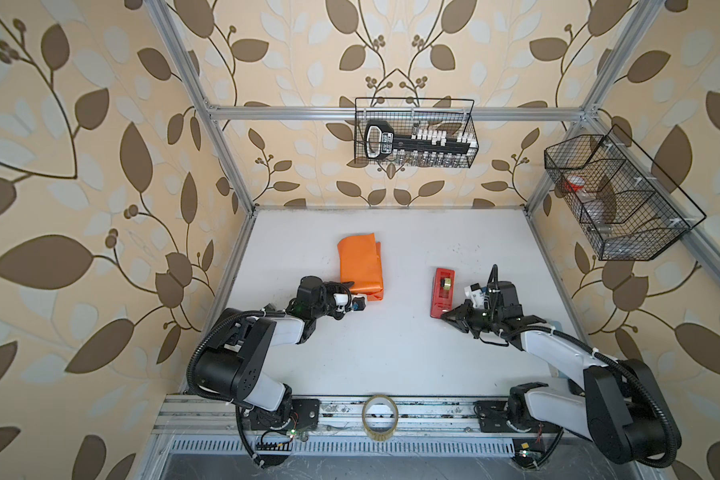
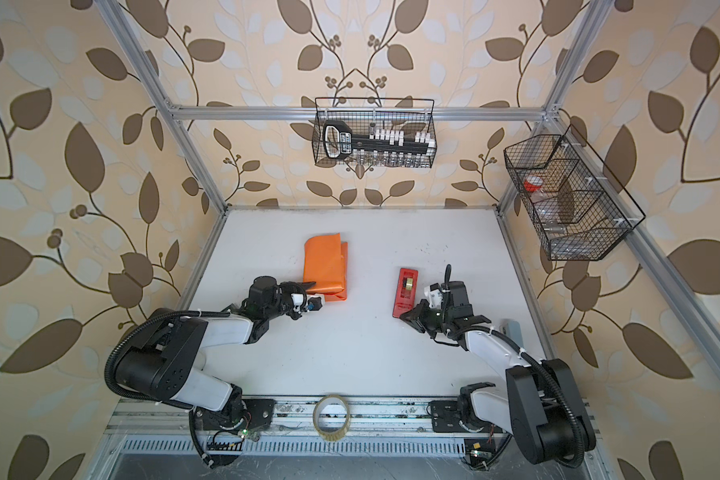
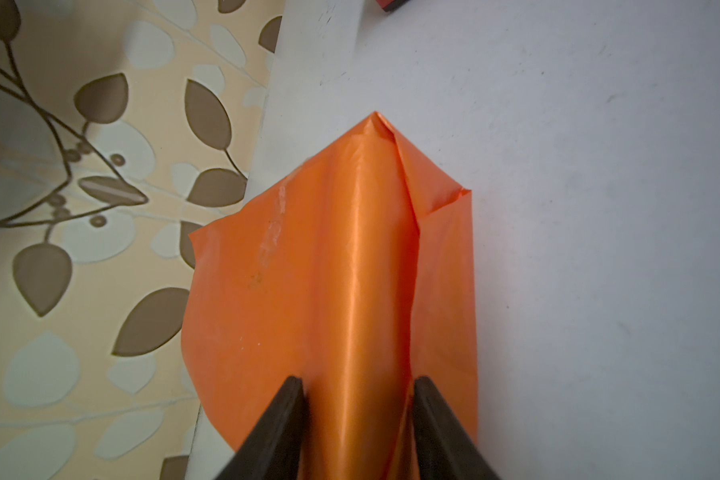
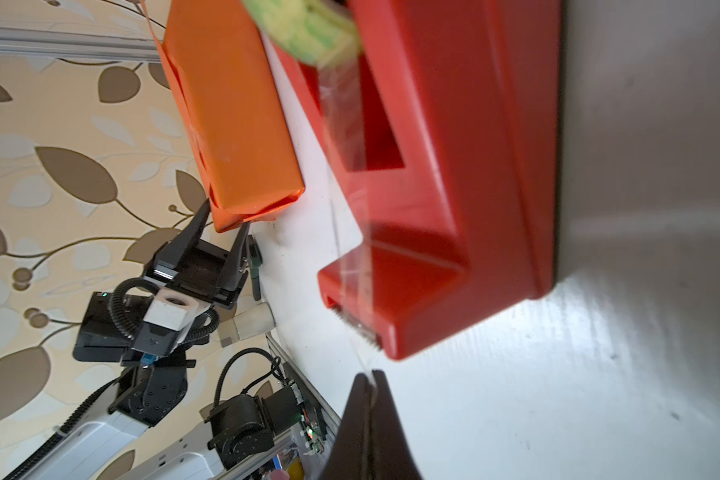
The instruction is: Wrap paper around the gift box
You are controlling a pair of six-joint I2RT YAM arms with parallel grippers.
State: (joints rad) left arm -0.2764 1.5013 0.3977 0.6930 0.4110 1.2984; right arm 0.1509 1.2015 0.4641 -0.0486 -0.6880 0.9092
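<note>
— Leaf-patterned walls, white tabletop [image 1: 391, 353]. Where's the paper [image 1: 358, 266]?
— Left of centre, orange side out, folded into a box-shaped parcel. The gift box is hidden under it. The left end effector [image 3: 358, 380] clamps the parcel's near end between its jaws.
— And the right?
— The right end effector [image 4: 368, 378] is pinched closed on a clear tape strip [image 4: 352, 266] running to the red tape dispenser [image 1: 442, 291].

The paper [image 1: 359, 266] is orange, the tape dispenser [image 1: 442, 295] red (brown-leaved tan walls [image 1: 80, 166])
</note>
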